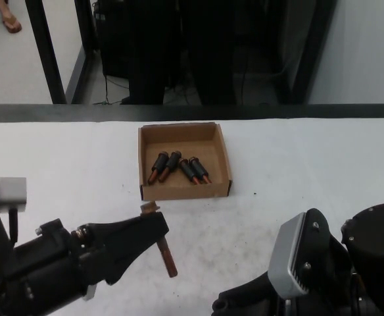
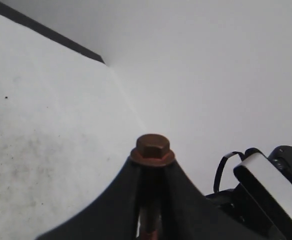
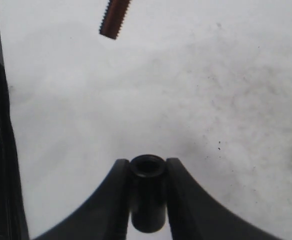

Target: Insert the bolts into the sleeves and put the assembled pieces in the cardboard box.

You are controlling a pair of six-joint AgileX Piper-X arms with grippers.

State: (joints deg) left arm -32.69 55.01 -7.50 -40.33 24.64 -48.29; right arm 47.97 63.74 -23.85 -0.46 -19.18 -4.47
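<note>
My left gripper is shut on a copper-coloured bolt, held just below its hex head, above the white bench near its front left. The threaded shank hangs down and to the right; its tip is seen in the right wrist view. My right gripper is shut on a black sleeve with its open bore facing outward, some way from the bolt's tip. The cardboard box lies at the bench's middle and holds several assembled bolt-and-sleeve pieces.
The right arm's body fills the front right corner. A white block on the left arm stands at the left edge. A dark rail runs along the bench's far edge.
</note>
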